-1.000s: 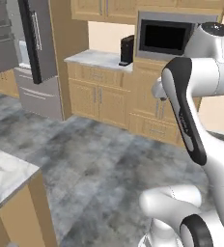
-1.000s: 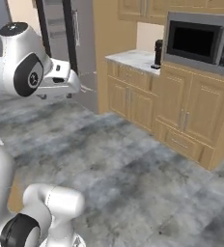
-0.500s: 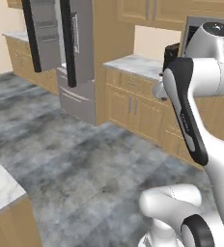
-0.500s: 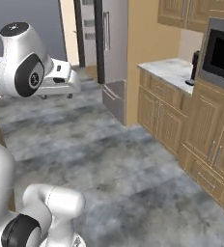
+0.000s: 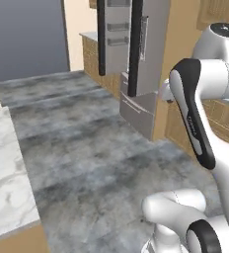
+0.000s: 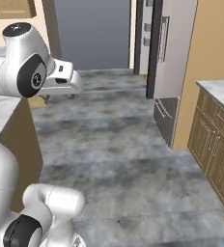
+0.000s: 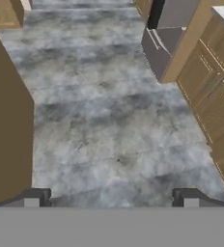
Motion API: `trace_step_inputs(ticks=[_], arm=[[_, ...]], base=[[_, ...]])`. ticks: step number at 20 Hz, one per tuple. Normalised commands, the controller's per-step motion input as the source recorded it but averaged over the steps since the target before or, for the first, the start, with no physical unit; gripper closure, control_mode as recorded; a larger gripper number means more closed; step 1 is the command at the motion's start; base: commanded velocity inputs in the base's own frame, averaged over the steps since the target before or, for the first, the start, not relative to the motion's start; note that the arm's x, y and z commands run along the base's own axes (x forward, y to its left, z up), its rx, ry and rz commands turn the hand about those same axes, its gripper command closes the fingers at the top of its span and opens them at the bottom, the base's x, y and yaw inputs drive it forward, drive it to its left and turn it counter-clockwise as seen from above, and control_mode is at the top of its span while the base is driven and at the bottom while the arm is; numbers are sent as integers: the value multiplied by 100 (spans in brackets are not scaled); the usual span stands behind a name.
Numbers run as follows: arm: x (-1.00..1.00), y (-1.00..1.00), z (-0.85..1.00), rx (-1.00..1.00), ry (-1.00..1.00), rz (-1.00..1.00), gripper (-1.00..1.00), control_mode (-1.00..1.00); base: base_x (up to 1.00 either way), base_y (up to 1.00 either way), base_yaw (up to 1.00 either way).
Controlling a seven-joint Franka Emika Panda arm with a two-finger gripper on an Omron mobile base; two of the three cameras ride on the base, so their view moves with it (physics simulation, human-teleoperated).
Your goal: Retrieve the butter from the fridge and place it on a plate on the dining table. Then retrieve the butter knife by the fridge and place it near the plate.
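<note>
The fridge (image 5: 136, 54) stands ahead with its doors swung open, door bins facing me, and a drawer low down; it also appears as the fridge (image 6: 169, 58) and the fridge (image 7: 164, 34). A corner of the dining table (image 5: 5, 173) with its marble top lies at the lower left, and its tan side (image 7: 7, 120) is close beside the hand. My gripper (image 7: 111, 198) hangs open over the bare floor, with nothing between its fingers. The butter, the plate and the butter knife are out of view.
Wooden base cabinets (image 6: 215, 144) under a marble counter run along the right, past the fridge; the same cabinets (image 7: 215, 82) line the right of the hand view. Grey stone floor (image 5: 87, 148) lies open between the table and the fridge. A dark wall panel (image 5: 27, 34) closes the back.
The whole picture has swung: the base has turned, so the fridge now sits in the middle and the microwave and black coffee machine have left view. The gripper stays open.
</note>
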Motion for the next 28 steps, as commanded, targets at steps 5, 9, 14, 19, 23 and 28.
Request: trace_step_inputs(ticks=[5, 9, 14, 19, 23, 28], arm=[[0, 0, 0, 0, 0, 0, -100, 100], [0, 0, 0, 0, 0, 0, -100, 100], [0, 0, 0, 0, 0, 0, -100, 100], [0, 0, 0, 0, 0, 0, -100, 100], [0, 0, 0, 0, 0, 0, -100, 100], [0, 0, 0, 0, 0, 0, -100, 100]], base=[[100, -12, 55], [100, -13, 44], [100, -21, 31], [100, -36, 19], [100, -50, 9], [100, -38, 4]])
